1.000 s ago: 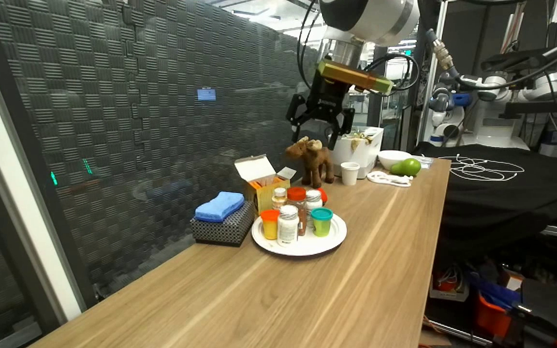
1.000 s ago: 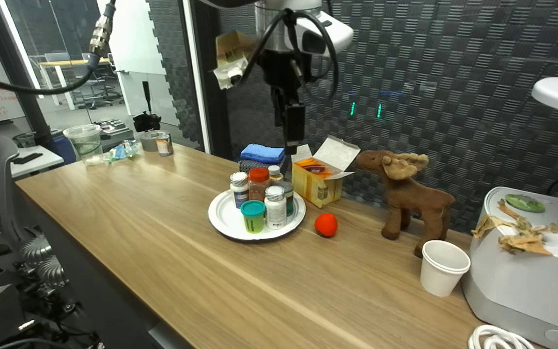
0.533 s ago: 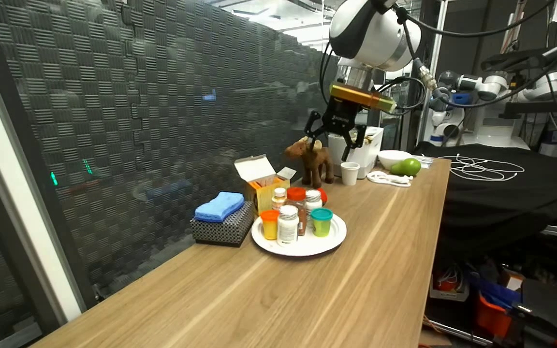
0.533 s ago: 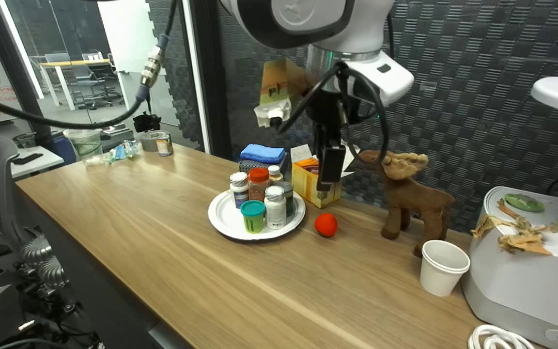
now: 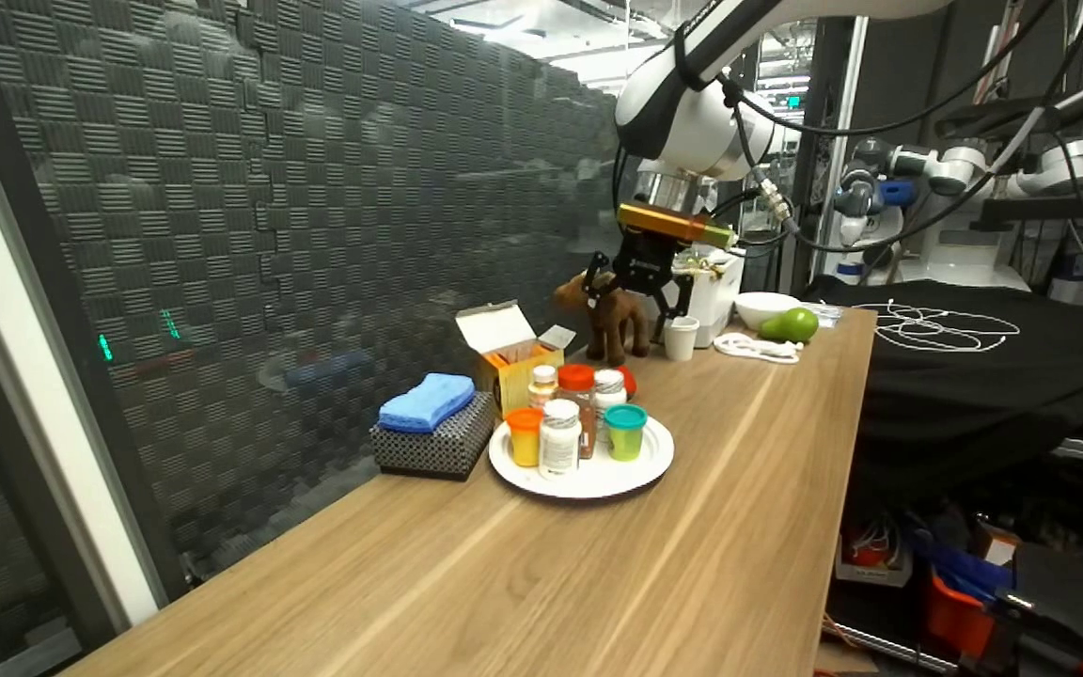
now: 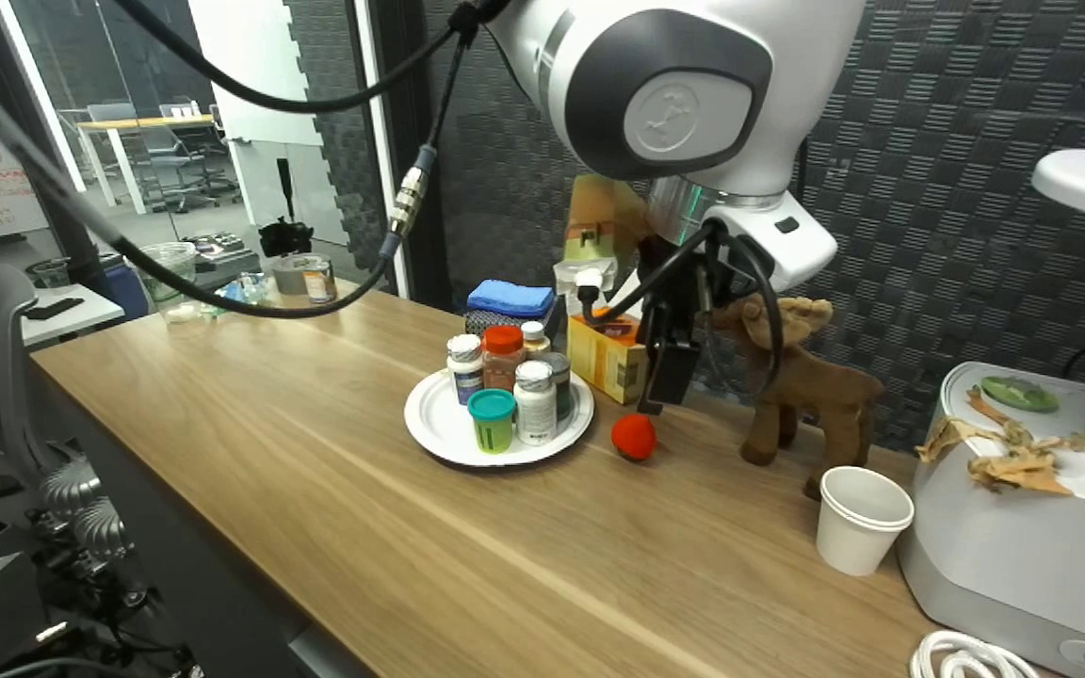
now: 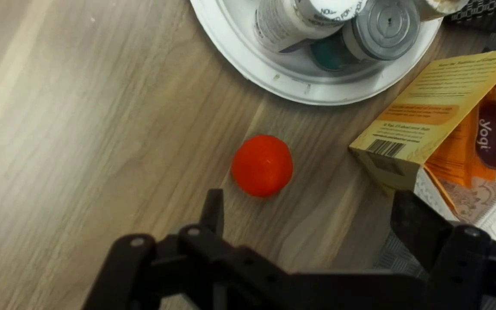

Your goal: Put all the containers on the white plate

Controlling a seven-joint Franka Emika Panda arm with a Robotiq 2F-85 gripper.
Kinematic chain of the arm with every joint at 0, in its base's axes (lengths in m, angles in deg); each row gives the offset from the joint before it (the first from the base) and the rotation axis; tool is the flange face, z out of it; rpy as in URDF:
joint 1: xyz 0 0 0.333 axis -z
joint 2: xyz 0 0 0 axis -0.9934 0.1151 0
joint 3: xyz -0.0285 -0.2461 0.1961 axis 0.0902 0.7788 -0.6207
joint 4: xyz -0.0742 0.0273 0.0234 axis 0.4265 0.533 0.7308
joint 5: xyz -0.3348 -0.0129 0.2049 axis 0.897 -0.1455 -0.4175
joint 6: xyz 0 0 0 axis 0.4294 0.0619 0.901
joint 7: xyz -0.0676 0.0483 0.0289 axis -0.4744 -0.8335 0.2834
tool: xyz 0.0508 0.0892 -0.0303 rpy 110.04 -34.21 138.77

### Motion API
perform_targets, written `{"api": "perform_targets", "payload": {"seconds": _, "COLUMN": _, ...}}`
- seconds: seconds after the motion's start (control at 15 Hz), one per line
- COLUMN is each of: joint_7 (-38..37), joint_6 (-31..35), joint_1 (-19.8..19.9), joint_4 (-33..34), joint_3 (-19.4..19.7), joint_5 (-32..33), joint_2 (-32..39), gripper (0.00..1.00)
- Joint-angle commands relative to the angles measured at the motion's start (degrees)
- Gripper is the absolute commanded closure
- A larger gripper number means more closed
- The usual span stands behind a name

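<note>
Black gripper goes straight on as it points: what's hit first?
Probably the bright red rounded object, slightly off-centre ahead of the black gripper; depth is unclear: the brown wooden tabletop or open yellow cardboard box could come first.

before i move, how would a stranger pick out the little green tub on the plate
On the wooden table, a round white plate holds a cluster of containers. In both exterior views, the light green tub stands upright beside a white bottle. Among the containers visible there, it alone has a teal lid.
</note>
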Motion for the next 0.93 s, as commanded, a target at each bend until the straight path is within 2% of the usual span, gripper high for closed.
{"api": "perform_targets", "payload": {"seconds": 0.0, "joint_7": -3.37, "joint_6": -4.08, "joint_1": -0.52, "joint_4": 6.21, "joint_3": 0.69, "joint_5": 1.98, "joint_2": 4.52, "gripper": 0.0}}
{"api": "perform_targets", "payload": {"seconds": 0.73, "joint_7": -5.23, "joint_6": -7.02, "joint_1": -1.1, "joint_4": 10.88, "joint_3": 0.35, "joint_5": 2.98, "joint_2": 11.25, "gripper": 0.0}}
{"api": "perform_targets", "payload": {"seconds": 0.87, "joint_7": -4.99, "joint_6": -7.25, "joint_1": -1.37, "joint_4": 12.0, "joint_3": 0.24, "joint_5": 3.14, "joint_2": 12.46, "gripper": 0.21}}
